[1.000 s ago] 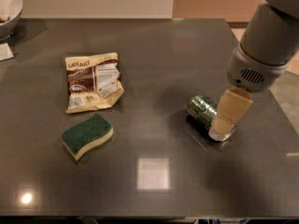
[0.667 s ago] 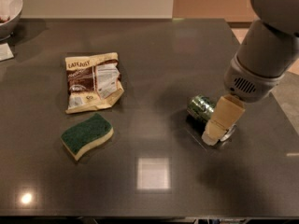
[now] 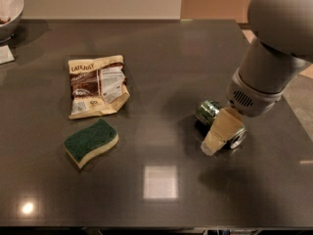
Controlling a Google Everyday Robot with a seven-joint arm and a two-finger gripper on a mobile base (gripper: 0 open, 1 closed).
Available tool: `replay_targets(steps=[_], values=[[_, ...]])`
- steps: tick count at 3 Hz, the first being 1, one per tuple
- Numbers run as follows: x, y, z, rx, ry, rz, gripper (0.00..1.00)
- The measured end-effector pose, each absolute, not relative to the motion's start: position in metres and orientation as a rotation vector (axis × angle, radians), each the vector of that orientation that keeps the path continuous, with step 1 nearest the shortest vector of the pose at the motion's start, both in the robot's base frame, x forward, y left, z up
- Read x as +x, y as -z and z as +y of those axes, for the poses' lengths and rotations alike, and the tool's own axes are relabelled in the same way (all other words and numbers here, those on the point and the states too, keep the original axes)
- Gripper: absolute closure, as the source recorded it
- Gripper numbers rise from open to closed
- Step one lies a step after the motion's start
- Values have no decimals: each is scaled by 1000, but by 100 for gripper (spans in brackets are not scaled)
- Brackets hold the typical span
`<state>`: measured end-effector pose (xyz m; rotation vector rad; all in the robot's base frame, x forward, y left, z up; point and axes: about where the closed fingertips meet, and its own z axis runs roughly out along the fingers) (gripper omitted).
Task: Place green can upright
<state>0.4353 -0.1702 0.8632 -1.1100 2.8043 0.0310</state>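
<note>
Firstly, far left: bowl (image 3: 10, 13), pale, cut off by the edge; contents not identified. Just near of it, a white slip (image 3: 6, 54), no writing legible.

Left of centre: snack bag (image 3: 97, 86), tan and brown, laid flat on the dark table (image 3: 161, 53). The top line is read as "LATE JULY"; the smaller print on its white panel cannot be read.

Near left: sponge (image 3: 91, 142), green top, pale yellow base, lying flat, close to the bag but apart from it.

Right: can (image 3: 209, 110), green, lying on its side, one rim shown at its far-left end and a silver rim at its near-right end. No marking on it is legible.

Right, over the can: gripper (image 3: 217, 137), tan, set across the can's body, the grey arm rising to the far right. Whether it is open or closed on the can cannot be told.

Change noted: over the last second the gripper has been brought lower and nearer, further across the can, while the can has stayed in place on its side. By judgement, the grasp is being settled; lifting and standing the can on end are not yet done.
</note>
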Motion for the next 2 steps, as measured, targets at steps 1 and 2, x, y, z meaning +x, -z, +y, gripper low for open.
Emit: replay_targets(steps=[1, 2], values=[[440, -858, -164, -1042, -35, 2836, 0], [446, -851, -159, -986, -29, 2865, 0]])
